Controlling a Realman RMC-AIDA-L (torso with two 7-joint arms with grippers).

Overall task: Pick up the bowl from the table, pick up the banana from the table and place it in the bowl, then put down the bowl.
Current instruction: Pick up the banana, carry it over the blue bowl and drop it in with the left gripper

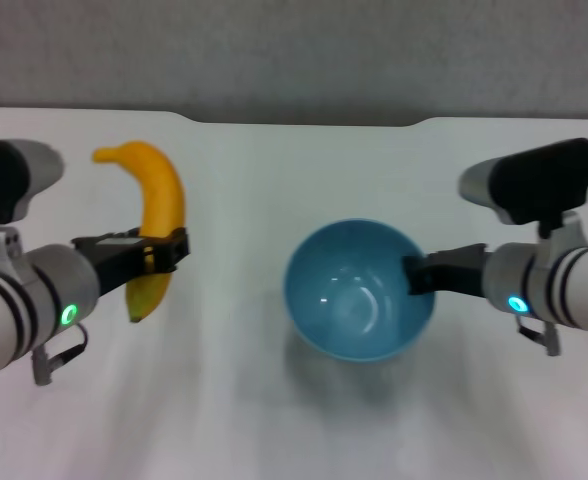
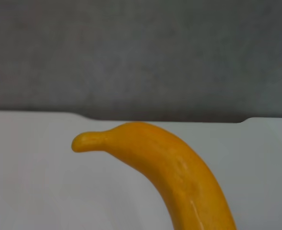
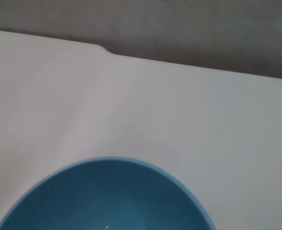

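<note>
- The left gripper point(image 1: 164, 252) is gripping the banana point(image 1: 157, 215) across its middle, the fingers point(image 1: 179, 247) clamped on either side of it, out on the left of the table point(image 1: 234, 420).
- The banana is hanging roughly upright in that grip, one end curving up and away, the other pointing down; whether it is clear of the table I cannot tell.
- The right gripper point(image 1: 416, 274) is pinching the bowl point(image 1: 359, 290) at its right rim, dark fingers closed over the edge, with the bowl sitting mid-table, well apart from the banana.
- A shadow under the bowl is suggesting it is lifted, though that is a judgement.
- The banana is looking light and firm: a mid-body hold is balancing it, and a hard squeeze is unlikely to bruise it.
- The bowl is looking stiff, glossy and slippery; held at one rim point, it is likely to tip or slide when the banana drops in.
- The banana is longer than the bowl is wide, so it is going to rest across the rim.
</note>
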